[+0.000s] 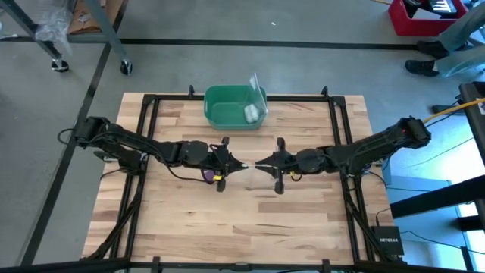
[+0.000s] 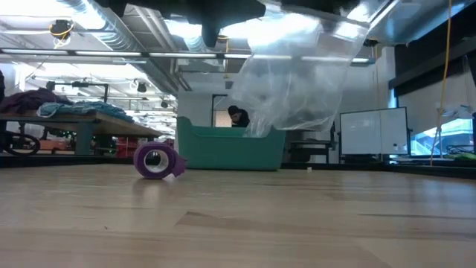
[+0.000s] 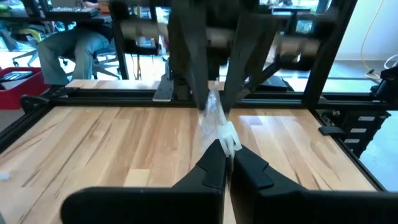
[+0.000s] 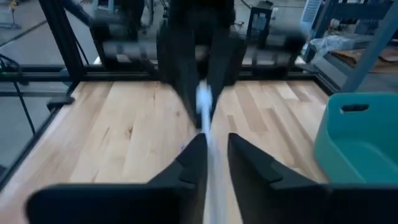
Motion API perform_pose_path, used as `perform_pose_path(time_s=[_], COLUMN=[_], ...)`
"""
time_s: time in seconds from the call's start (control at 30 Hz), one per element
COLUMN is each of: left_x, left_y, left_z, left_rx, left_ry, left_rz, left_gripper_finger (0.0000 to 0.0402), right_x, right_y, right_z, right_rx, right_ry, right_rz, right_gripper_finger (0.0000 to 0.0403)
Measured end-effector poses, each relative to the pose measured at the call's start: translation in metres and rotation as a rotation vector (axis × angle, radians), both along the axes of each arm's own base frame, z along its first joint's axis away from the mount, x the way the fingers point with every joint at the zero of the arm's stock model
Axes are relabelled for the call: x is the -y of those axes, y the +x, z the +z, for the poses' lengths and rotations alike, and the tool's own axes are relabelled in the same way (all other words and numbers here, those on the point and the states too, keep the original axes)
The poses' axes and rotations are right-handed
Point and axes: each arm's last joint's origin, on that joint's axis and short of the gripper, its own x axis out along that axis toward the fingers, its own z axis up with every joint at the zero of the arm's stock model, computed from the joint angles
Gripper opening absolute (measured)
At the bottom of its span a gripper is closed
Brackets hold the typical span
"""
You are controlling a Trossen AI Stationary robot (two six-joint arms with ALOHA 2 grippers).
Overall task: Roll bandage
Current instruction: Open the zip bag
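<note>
The bandage [image 2: 156, 161] is already a compact purple roll. It lies on the table [image 1: 242, 220] towards the left, under the left arm's forward part; in the high view only a purple patch [image 1: 207, 175] shows beneath that arm. In the low view it lies on its side with the hollow core facing the camera, so its long axis runs near to far, and a short loose tail sticks out on its right. Neither gripper touches it; it appears set aside as finished.

Above the table's middle the two grippers meet tip to tip. The left gripper [image 1: 243, 165] has its fingers pressed together, pinching the edge of a clear plastic bag [image 3: 219, 127]. The right gripper [image 1: 258, 166] faces it with its fingers a little apart around the same film. This looks like a handover or a stretching of the bag between the arms, though the film is hard to trace. In the low view the bag hangs billowing from above.

Farther back stands a green bin [image 1: 217, 111] with a small white roll [image 1: 251, 114] in it.
</note>
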Motion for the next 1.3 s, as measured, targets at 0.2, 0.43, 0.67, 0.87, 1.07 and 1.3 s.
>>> perform_pose_path(time_s=[0.2, 0.43, 0.67, 0.87, 1.07, 1.3], left_x=[0.000, 0.000, 0.000, 0.000, 0.000, 0.003], left_y=[0.000, 0.000, 0.000, 0.000, 0.000, 0.000], left_z=[0.000, 0.001, 0.001, 0.002, 0.001, 0.001], left_rx=[0.002, 0.012, 0.016, 0.018, 0.016, 0.016], left_ry=[0.001, 0.005, 0.010, 0.010, 0.010, 0.037], left_rz=[0.003, 0.003, 0.003, 0.002, 0.002, -0.006], left_gripper_finger=[0.0000, 0.0000, 0.0000, 0.0000, 0.0000, 0.0000], right_x=[-0.004, -0.004, -0.003, -0.003, -0.003, -0.003], right_y=[0.012, 0.037, 0.039, 0.039, 0.038, 0.037], right_z=[0.026, 0.007, 0.004, 0.004, 0.003, 0.000], right_rx=[0.054, 0.076, 0.064, 0.063, 0.045, 0.013], right_ry=[-0.008, -0.020, -0.046, -0.049, -0.053, -0.055], right_rz=[0.028, 0.042, 0.032, 0.040, 0.041, 0.044], right_gripper_finger=[0.0102, 0.0105, 0.0104, 0.0062, 0.0018, 0.0047])
